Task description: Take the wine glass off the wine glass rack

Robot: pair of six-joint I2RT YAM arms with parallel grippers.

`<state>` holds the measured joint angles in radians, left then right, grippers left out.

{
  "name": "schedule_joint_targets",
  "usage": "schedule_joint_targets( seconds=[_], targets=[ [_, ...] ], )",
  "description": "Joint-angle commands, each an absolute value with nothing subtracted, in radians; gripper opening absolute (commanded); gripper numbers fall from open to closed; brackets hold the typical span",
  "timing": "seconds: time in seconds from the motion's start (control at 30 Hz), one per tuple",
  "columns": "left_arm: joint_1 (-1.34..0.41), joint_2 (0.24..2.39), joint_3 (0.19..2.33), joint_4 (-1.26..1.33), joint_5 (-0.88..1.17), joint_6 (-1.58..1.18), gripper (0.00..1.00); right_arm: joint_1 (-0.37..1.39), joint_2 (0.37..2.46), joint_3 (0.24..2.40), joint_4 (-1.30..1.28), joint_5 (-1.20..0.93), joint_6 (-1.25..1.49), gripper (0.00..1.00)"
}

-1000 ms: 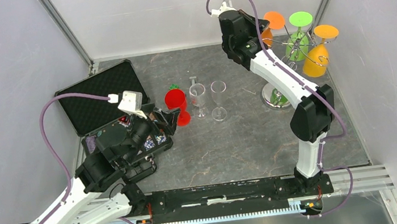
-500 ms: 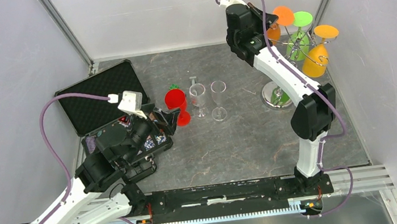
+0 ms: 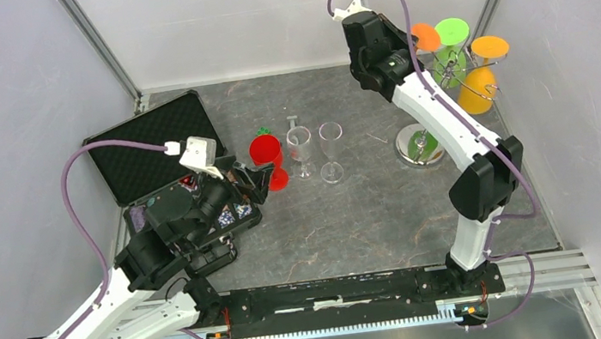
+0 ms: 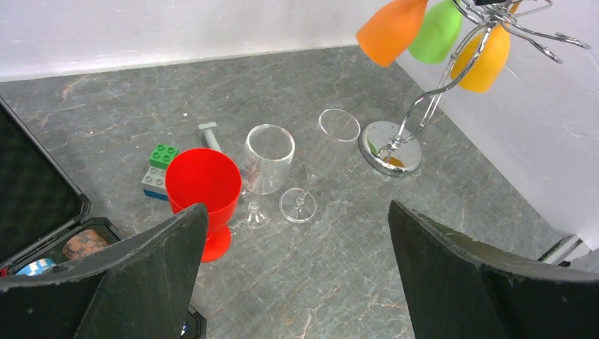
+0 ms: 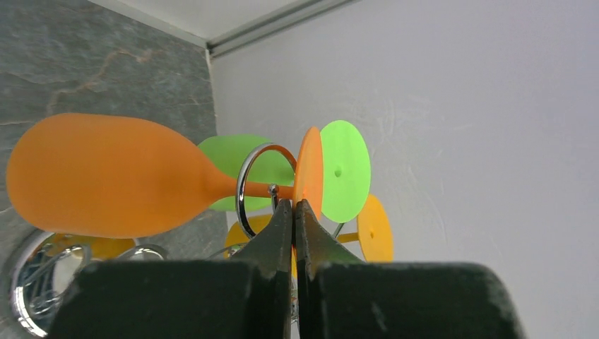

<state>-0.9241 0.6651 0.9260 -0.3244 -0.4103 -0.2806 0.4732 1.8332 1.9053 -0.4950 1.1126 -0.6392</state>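
**Right gripper** (image 5: 293, 206): the fingers are closed on the thin edge of the orange glass's foot. It is holding the glass.

**Task object:** the opaque orange wine glass (image 5: 106, 187) hangs on the thin silver wire wine glass rack (image 4: 452, 78), bowl down and foot up, somewhat tilted. Its stem passes through one of the rack's curled arms.

**Governing relation:** the foot is pinched between the right gripper's closed fingertips. The glass's long axis runs crosswise to the fingers. In the wrist view the bowl lies to their left and the flat foot between them, with the wire curl immediately left of the tips. In the inspector's judgement, taking the stem would require the jaws to part first. Alternatively, the closed tips could draw the glass off its arm by the foot.

**Nearer arm:** the right one, which is at the rack. The left gripper (image 4: 297, 212) stands spread wide and empty, well apart from the rack. The rack lies far ahead of it and to its right.

**Count:**
- One rack.
- Three glasses hang on it:
  - the orange wine glass;
  - one green wine glass (image 5: 345, 171), just beyond the orange one;
  - one yellow wine glass (image 5: 374, 239), further beyond and lower in the wrist view.
- Three vessels stand on the table (image 3: 354, 215), close ahead of the left gripper:
  - one red goblet (image 4: 203, 185);
  - two clear stemmed glasses (image 4: 268, 152).
- One open black case (image 3: 155, 144) lies beside the left arm.
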Motion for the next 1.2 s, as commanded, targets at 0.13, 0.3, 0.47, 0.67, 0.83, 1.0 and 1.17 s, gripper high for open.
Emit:
schedule_joint_targets(
  seconds=[0.13, 0.3, 0.47, 0.67, 0.83, 1.0, 1.17],
  targets=[
    [-0.920, 0.677, 0.931, -0.273, -0.392, -0.314, 1.00, 0.500, 1.759, 1.975, -0.634, 0.942, -0.467, 0.00],
    [-0.920, 0.674, 0.933, -0.274, -0.400, -0.311, 1.00, 0.503, 1.769, 2.039, -0.689, 0.927, -0.424, 0.00],
    [-0.920, 0.684, 0.934, -0.270, -0.394, -0.311, 1.00, 0.507, 1.760, 2.055, -0.741, 0.937, -0.394, 0.00],
    [-0.920, 0.693, 0.938, -0.267, -0.390, -0.311, 1.00, 0.528, 1.744, 2.031, -0.783, 0.992, -0.388, 0.00],
    [-0.920, 0.692, 0.937, -0.266, -0.387, -0.314, 1.00, 0.542, 1.732, 2.016, -0.815, 0.988, -0.372, 0.00],
    [-0.920, 0.691, 0.936, -0.268, -0.385, -0.316, 1.00, 0.564, 1.706, 2.027, -0.819, 0.912, -0.343, 0.00],
    [-0.919, 0.687, 0.933, -0.270, -0.387, -0.320, 1.00, 0.578, 1.681, 2.046, -0.824, 0.806, -0.307, 0.00]
  ],
)
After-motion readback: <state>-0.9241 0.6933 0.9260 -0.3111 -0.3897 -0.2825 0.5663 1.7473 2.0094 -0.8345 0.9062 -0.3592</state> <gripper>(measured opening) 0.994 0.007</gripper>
